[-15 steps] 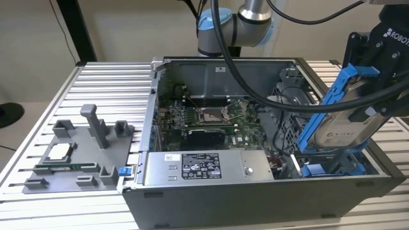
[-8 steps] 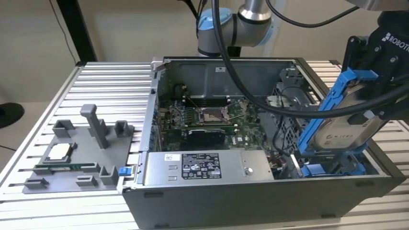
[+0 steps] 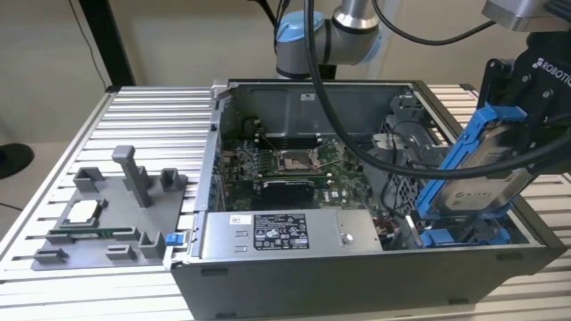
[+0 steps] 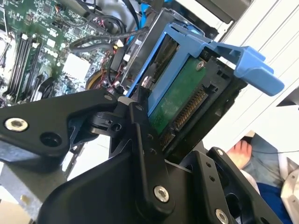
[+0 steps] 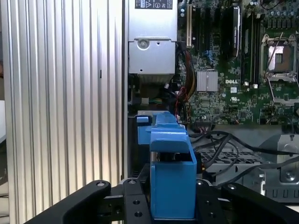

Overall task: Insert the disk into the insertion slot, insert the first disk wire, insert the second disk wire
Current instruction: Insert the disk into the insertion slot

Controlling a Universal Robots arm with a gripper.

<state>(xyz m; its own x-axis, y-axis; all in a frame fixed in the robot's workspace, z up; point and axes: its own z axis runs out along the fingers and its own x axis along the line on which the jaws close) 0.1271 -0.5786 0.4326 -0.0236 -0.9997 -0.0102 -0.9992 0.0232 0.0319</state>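
While the gripper (image 3: 517, 127) holds it, the disk (image 3: 486, 180) hangs tilted over the slot (image 3: 464, 235), at the case's (image 3: 357, 281) near corner on the exterior view's right. Its lower end is just above the slot's blue rails; whether it touches them cannot be told. The jaws are closed on the disk's upper end, one finger (image 4: 140, 126) on each side of the blue carrier (image 5: 173, 182).

The disk looks stiff and fairly heavy. Its metal body should bear a firm clamp, but the green board (image 4: 175, 100) and the bare connector (image 4: 189, 109) look fragile, so the carrier's sides are the safer hold.

Along the case's near edge sits the power-supply box (image 3: 281, 234), beyond it the motherboard (image 3: 295, 167), and farthest the arm (image 3: 330, 33) by the table's (image 3: 152, 120) far edge.
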